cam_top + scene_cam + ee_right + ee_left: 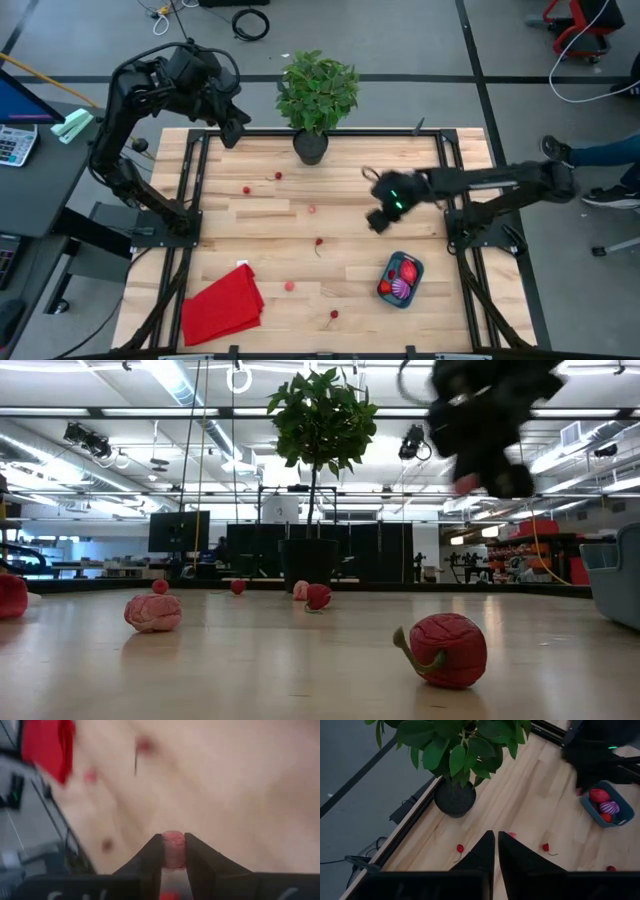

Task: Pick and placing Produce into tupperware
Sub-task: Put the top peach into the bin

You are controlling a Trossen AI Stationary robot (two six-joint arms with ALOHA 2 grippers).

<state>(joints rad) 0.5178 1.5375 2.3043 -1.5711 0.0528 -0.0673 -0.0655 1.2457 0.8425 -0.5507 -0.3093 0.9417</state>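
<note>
My right gripper [378,220] hangs above the table's right half, beyond the teal tupperware [384,290], and is shut on a small pink produce piece [173,855]. The tub rests on the table near the right front, holding red pieces and a purple-and-white striped one [404,291]. Several small red and pink produce pieces lie loose on the wood, among them ones at the middle [319,241], far left [246,189] and front [333,314]. My left gripper [496,851] waits shut, high over the far left corner. My right gripper pinches the pink piece by two opposite sides [173,851] between its two fingers. The fingers slant down from above. The piece is lifted clear of the table.
A potted plant [318,100] stands at the far edge's middle. A red cloth [222,303] lies at the front left. Black frame rails [190,200] run along the table's left and right sides. Bare wood stretches between the loose pieces.
</note>
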